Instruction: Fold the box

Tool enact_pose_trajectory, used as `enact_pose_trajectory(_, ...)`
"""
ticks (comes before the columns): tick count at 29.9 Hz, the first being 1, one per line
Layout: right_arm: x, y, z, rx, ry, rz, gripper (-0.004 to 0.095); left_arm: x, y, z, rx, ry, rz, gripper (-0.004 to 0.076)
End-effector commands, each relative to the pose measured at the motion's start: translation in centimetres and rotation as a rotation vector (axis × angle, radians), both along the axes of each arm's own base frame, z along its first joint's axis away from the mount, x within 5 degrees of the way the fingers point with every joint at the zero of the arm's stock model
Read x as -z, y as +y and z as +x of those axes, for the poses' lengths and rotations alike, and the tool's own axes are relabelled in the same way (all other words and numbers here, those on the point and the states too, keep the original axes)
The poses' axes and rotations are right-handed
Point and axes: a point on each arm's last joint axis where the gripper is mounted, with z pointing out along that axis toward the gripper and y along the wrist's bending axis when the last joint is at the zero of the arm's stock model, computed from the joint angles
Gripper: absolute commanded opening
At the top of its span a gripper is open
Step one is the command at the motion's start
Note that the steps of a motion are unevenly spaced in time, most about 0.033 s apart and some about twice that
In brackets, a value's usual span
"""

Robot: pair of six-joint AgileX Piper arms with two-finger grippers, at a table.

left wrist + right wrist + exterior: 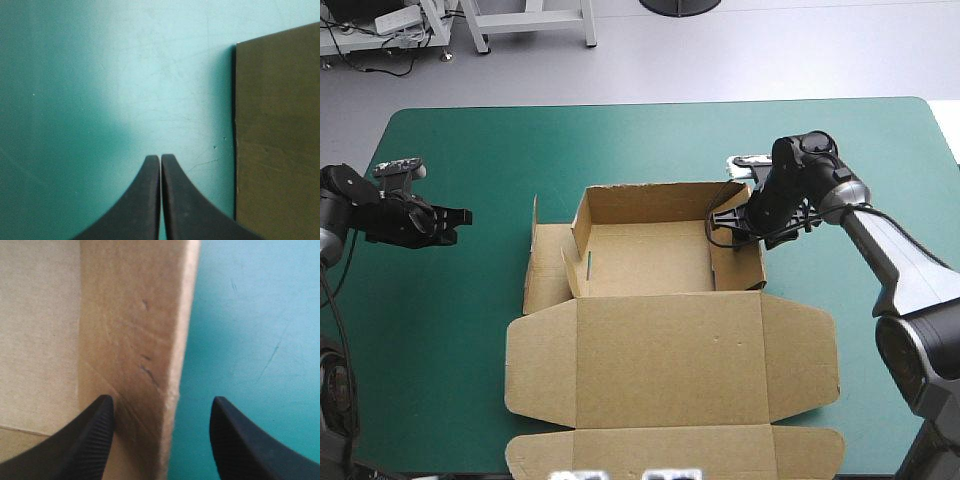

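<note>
Pale grey floor [770,55] beyond the teal-green table [450,330]'s far edge; white frame legs [588,28] on it

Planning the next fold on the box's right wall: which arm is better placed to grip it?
Right, probably. The right gripper is open and straddles the right wall of the box, one finger inside, one outside. The left gripper is shut over the teal-green cover, short of the box.
</note>
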Motion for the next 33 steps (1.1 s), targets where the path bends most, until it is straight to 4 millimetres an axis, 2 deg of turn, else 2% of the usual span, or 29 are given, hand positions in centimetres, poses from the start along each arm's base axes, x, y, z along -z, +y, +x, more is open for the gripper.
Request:
enact_pose_trajectory(1,-1.3,-0.3,-0.3,-0.016,-0.016,0.001,0.041,-2.1,-0.2,-0.3,-0.013,-0.082,-0.009,-0.0006)
enact_pose_trajectory(5,-0.8,-0.2,-0.2,-0.058,-0.001,-0.006,0.009,-2.1,-0.2,-0.3,-0.012,-0.081,-0.009,-0.0006)
enact_pose_trajectory(6,-1.0,-0.1,-0.2,-0.076,-0.011,0.0,-0.0031,-2.1,-0.2,-0.3,-0.012,-0.081,-0.009,-0.0006)
enact_pose_trajectory(11,-3.2,-0.4,-0.7,-0.081,-0.124,0.016,-0.001,-2.1,-0.2,-0.3,-0.007,-0.082,-0.007,-0.0006)
enact_pose_trajectory(19,-9.5,-2.5,-3.9,-0.103,-0.337,-0.052,-0.001,-2.3,-0.8,-0.3,0.035,-0.103,-0.058,-0.0006)
enact_pose_trajectory(23,-13.1,-4.1,-6.6,-0.086,-0.447,-0.008,-0.0016,-2.5,-1.1,-0.2,0.056,-0.128,-0.097,-0.0006)
enact_pose_trajectory(28,-17.2,-7.4,-10.3,-0.041,-0.591,0.044,-0.0024,-2.9,-1.7,0.0,0.081,-0.166,-0.151,-0.0006)
enact_pose_trajectory(33,-20.4,-9.5,-14.1,-0.038,-0.724,0.162,-0.0024,-3.7,-2.8,0.2,0.149,-0.237,-0.264,-0.0006)
